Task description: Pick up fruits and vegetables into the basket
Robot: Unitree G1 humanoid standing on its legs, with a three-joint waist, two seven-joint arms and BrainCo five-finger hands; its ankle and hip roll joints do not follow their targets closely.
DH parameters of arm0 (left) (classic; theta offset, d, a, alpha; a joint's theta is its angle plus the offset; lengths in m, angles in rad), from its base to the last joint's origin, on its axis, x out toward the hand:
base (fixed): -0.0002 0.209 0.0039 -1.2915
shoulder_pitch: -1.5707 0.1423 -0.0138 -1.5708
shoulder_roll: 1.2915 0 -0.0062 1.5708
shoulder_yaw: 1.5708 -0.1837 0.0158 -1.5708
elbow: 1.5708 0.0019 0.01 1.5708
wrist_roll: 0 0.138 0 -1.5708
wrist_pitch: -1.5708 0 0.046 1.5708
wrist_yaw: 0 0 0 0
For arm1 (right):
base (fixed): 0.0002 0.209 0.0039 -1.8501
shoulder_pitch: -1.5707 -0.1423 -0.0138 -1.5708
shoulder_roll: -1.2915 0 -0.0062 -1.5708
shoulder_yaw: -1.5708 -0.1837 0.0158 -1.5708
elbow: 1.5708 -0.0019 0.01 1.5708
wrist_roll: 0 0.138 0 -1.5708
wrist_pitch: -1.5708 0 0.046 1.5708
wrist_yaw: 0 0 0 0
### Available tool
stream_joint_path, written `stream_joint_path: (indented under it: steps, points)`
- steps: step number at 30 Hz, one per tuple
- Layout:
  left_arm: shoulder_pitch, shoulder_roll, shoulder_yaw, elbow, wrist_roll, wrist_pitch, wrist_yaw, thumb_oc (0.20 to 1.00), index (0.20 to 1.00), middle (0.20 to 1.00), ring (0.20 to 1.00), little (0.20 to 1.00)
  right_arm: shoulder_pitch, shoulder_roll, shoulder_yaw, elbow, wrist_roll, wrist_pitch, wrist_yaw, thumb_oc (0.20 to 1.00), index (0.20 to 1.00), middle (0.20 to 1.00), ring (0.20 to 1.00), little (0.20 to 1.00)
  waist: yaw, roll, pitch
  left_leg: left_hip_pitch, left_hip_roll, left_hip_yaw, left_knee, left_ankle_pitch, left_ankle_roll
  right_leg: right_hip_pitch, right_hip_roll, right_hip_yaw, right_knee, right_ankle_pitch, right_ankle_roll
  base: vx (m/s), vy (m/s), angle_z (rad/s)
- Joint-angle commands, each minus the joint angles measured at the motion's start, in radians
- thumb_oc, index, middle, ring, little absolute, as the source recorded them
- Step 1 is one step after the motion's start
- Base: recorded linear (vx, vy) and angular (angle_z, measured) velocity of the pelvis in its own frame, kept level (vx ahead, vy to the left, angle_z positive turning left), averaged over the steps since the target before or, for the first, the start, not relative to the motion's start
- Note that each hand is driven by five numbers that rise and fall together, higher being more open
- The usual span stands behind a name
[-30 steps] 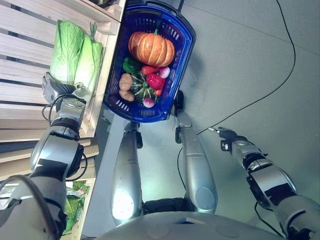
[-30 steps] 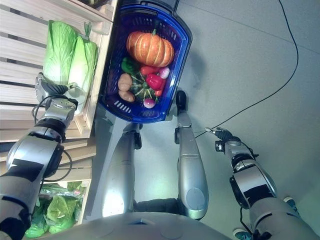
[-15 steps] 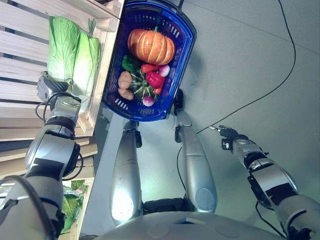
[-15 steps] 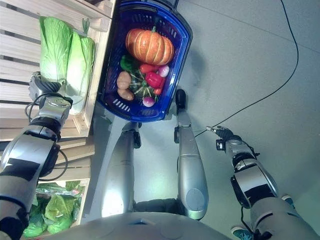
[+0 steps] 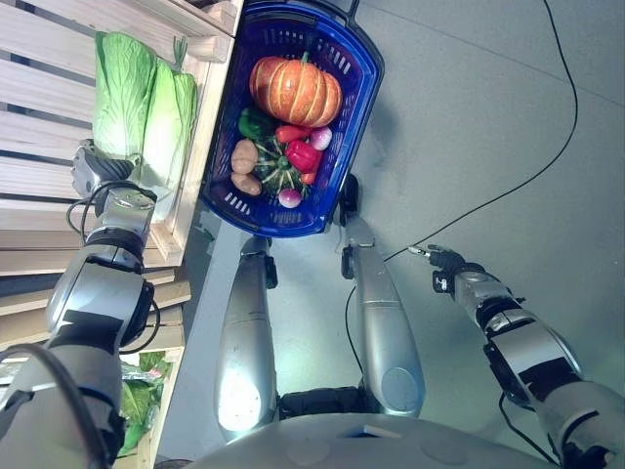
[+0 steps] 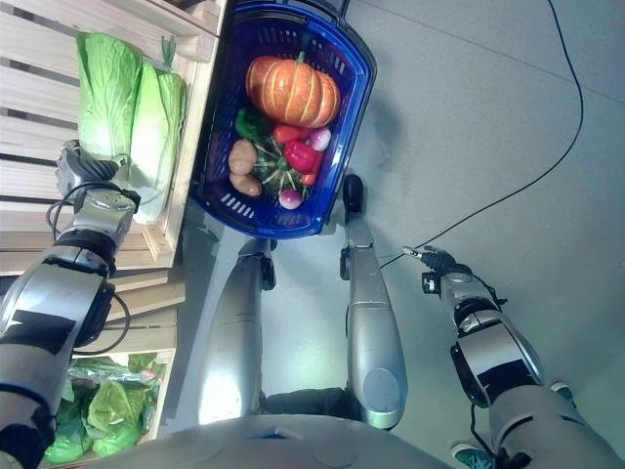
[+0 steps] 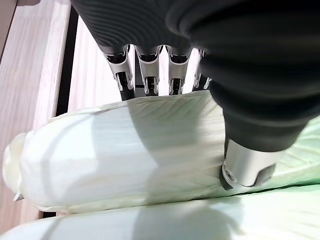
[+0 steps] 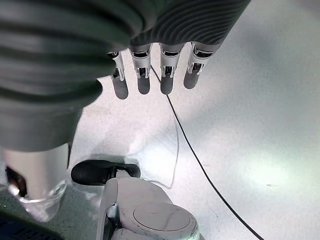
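Cabbage lengthwise under left hand

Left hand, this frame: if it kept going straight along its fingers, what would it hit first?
The nearer napa cabbage on the wooden shelf. The left hand already has its fingers partly closed around it, thumb against its side.

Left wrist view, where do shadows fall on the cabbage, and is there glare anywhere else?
Left wrist view: the left hand casts soft grey shadow bands across the pale cabbage. Right wrist view: a bright glare patch on the floor beyond the right hand.
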Motion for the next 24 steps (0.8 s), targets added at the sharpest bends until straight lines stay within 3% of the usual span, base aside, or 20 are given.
stream_joint_path:
  steps: [1,9,15,24]
  points:
    - [0.044,-0.015,0.036,-0.003,-0.103,-0.127,-0.066,0.2,0.2,0.2,0.2,0.2,0.054,-0.05,0.026,0.0,0.046,-0.005,-0.012,1.0,1.0,1.0,1.0,1.0,0.01,0.028,-0.025,0.021,-0.035,0.005,-0.139,0.079,-0.002,0.057,0.073,-0.067,0.07,-0.152,-0.02,-0.01,-0.034,0.0]
    - [0.113,-0.018,0.11,-0.103,-0.217,-0.275,-0.085,0.2,0.2,0.2,0.2,0.2,0.063,-0.05,-0.015,-0.015,0.084,-0.072,-0.038,1.0,1.0,1.0,1.0,1.0,0.023,0.048,-0.025,0.04,-0.045,-0.003,-0.146,0.08,0.002,0.079,0.068,-0.072,0.063,-0.151,-0.019,0.0,-0.02,0.0]
    - [0.203,-0.029,0.156,-0.246,-0.214,-0.372,-0.059,0.2,0.2,0.2,0.2,0.2,0.066,-0.062,-0.055,-0.091,0.157,-0.181,-0.057,1.0,1.0,1.0,1.0,1.0,0.04,0.06,-0.025,0.065,-0.048,-0.011,-0.148,0.075,0.002,0.107,0.066,-0.077,0.065,-0.161,-0.022,0.0,-0.017,0.0]
    - [0.264,-0.041,0.153,-0.471,-0.111,-0.413,-0.002,0.2,0.2,0.2,0.2,0.2,0.073,-0.063,-0.082,-0.324,0.217,-0.279,-0.147,1.0,1.0,1.0,1.0,1.0,0.056,0.058,-0.025,0.08,-0.05,-0.014,-0.162,0.075,0.004,0.125,0.064,-0.094,0.062,-0.165,-0.023,-0.01,-0.032,0.01]
